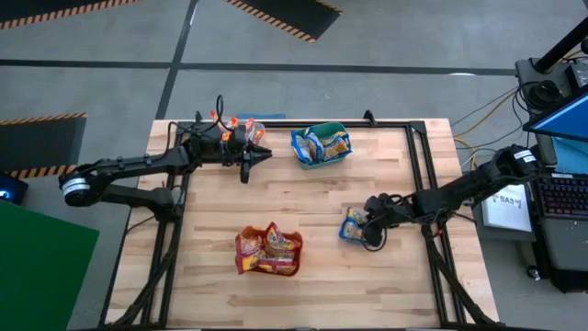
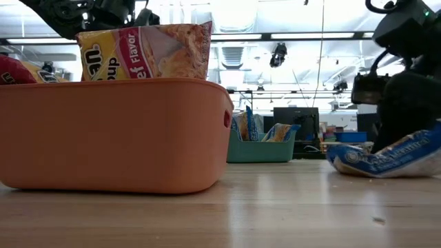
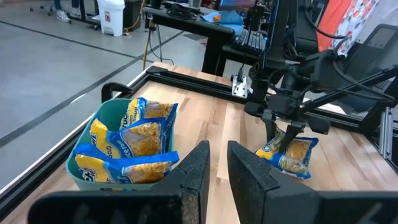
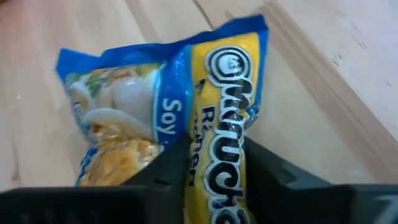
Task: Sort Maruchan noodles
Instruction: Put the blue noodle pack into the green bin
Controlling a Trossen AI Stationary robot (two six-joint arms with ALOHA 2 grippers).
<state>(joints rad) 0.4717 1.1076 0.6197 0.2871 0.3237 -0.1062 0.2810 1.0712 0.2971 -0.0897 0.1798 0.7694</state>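
The right gripper [image 1: 366, 227] is low over the right part of the wooden table [image 1: 367, 285] and its two dark fingers [image 4: 163, 169] stand on either side of a blue packet [image 1: 353, 223] of Maruchan noodles that lies flat on the wood. In the right wrist view the fingers press against a raised fold of this packet [image 4: 205, 99], so the gripper looks clamped on it, though the tips are blurred and partly hidden by the packet and I cannot see how firmly they hold. In the low view the packet [image 2: 393, 158] still touches the table and its right end is cut off. The left gripper [image 1: 258, 154] hangs over the far left part of the table, just beside the teal tub [image 1: 322, 145], with its fingers [image 3: 198, 167] close together and nothing between them. The teal tub holds several more blue packets [image 3: 134, 140], which stand or lean inside; how many there are is hard to count. The orange tub [image 1: 268, 250] sits near the front middle of the table, well apart from both grippers, and holds dark red packets [image 2: 141, 52]; in the low view it fills the left side and hides what is behind it. At the far left, behind the left gripper, there is a small orange thing [image 1: 241, 122], partly hidden by the arm, and I cannot tell what it is.
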